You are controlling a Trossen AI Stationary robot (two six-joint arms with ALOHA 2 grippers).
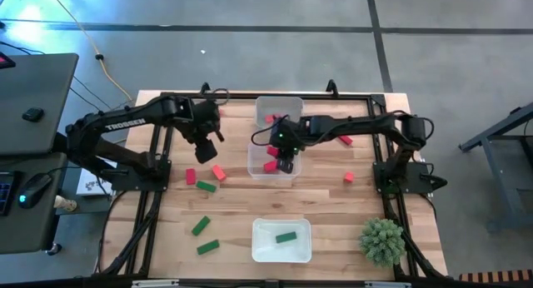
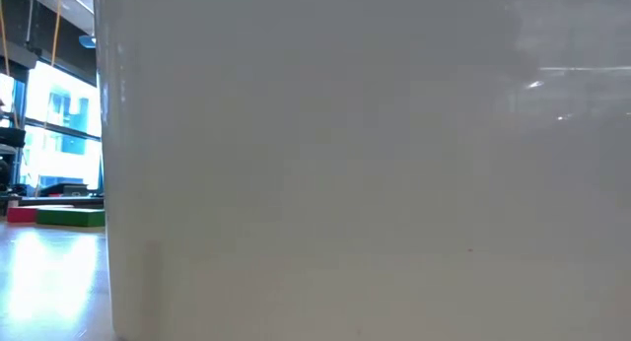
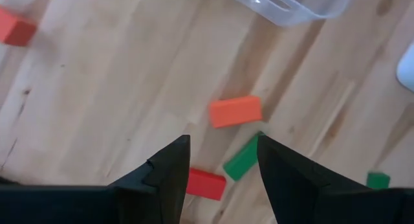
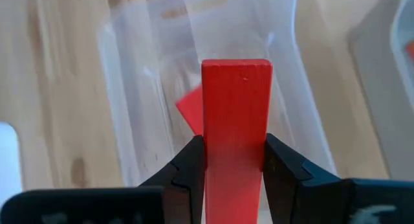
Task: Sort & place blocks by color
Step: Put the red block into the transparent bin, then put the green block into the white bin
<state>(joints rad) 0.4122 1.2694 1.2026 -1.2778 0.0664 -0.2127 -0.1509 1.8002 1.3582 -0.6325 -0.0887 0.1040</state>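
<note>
Right gripper [image 4: 233, 162] clamped on a red bar [image 4: 236, 130], held over the clear tray [image 1: 275, 159] at table centre; another red block [image 4: 191, 109] lies in that tray below it. Left gripper [image 3: 222, 160] empty, fingers apart, hovering above an orange block [image 3: 235, 111], a green block [image 3: 242, 161] and a red block [image 3: 206, 184] on the table [image 1: 333, 213]. One green bar [image 1: 286, 236] lies in the white tray [image 1: 281, 240] at the front edge. Further green blocks [image 1: 204, 236] loose on the front-left boards.
</note>
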